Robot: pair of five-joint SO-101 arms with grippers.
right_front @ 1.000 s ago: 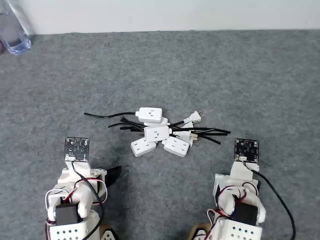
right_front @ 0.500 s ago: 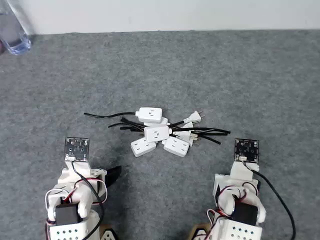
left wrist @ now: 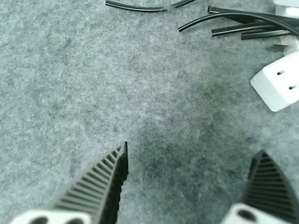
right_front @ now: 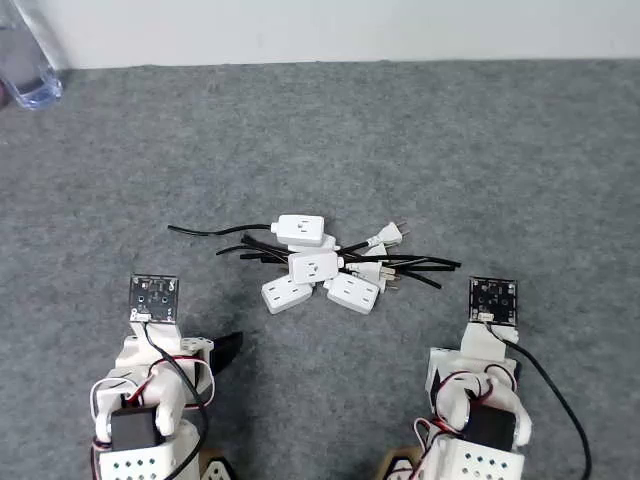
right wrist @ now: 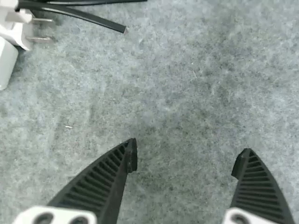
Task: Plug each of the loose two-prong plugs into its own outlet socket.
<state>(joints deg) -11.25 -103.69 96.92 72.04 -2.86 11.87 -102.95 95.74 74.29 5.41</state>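
The left claw [left wrist: 192, 151] and the right claw [right wrist: 189, 145] each hang with jaws wide apart over bare grey worktop [right_front: 480, 150]; ahead of them, between the two, lies the pile: five white sockets [right_front: 312, 265], faces up, crossed by black cords [right_front: 250, 247] running mostly side to side; one plug [right_front: 387, 236] at the pile's far edge points its prongs toward the right claw's side; a nearer plug [right wrist: 18, 29] aims its prongs out of the pile; open room lies all around; far beyond the left claw stands what may be a clear bottle [right_front: 25, 60].
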